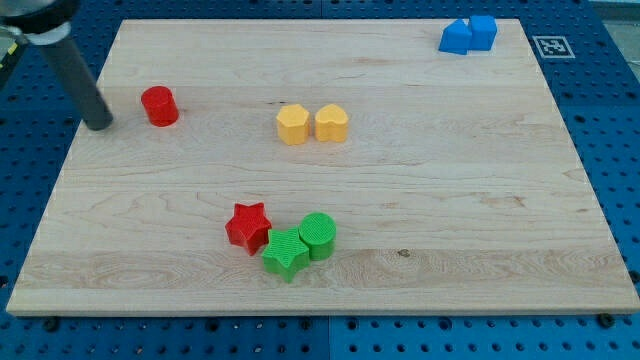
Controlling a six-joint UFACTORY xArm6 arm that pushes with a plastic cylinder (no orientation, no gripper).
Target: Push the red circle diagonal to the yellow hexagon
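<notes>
The red circle (pixel 159 105) stands near the board's upper left. The yellow hexagon (pixel 292 125) sits near the upper middle, touching a yellow heart (pixel 332 123) on its right. My tip (pixel 100 124) rests on the board just left of the red circle, a small gap apart and slightly lower in the view. The rod rises from it toward the view's top left corner.
A red star (pixel 247 226), a green star (pixel 285 253) and a green circle (pixel 318 236) cluster at the lower middle. Two blue blocks (pixel 468 35) sit at the top right. The wooden board (pixel 450 200) lies on a blue pegboard.
</notes>
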